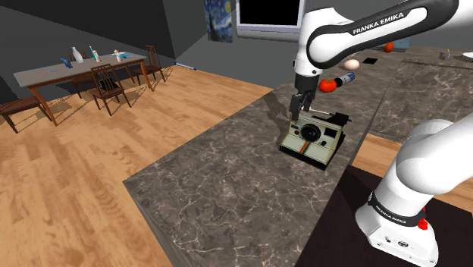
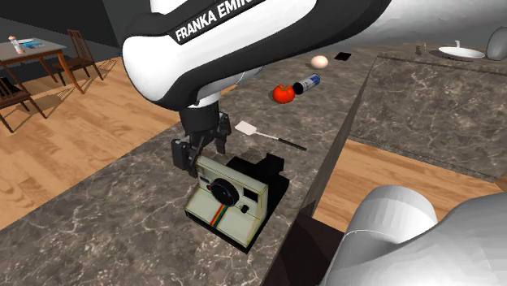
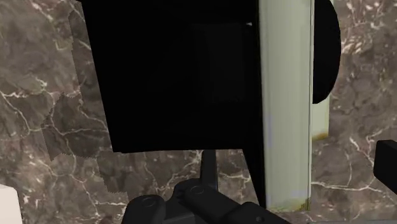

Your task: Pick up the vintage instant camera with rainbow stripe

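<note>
The instant camera (image 1: 312, 140) is cream with a black back, a round lens and a rainbow stripe down its front. It stands upright on the dark marble counter (image 1: 227, 190). My black gripper (image 1: 303, 106) hangs just above the camera's top, at the end toward the shoulder view's left. In the second exterior view the gripper (image 2: 199, 153) is open, its fingers spread beside the camera (image 2: 227, 199). From the wrist, I look down on the camera's cream front panel (image 3: 286, 102) and black body (image 3: 178, 76). One finger (image 3: 386, 167) stands apart from the panel.
Behind the camera on the counter lie a white spatula (image 2: 248, 127), a tomato (image 2: 283, 93), a blue can (image 2: 307, 84), an egg (image 2: 320, 61) and a black phone (image 2: 343, 56). A second counter (image 2: 422, 106) sits across a floor gap. A dining table (image 1: 76, 70) stands far off.
</note>
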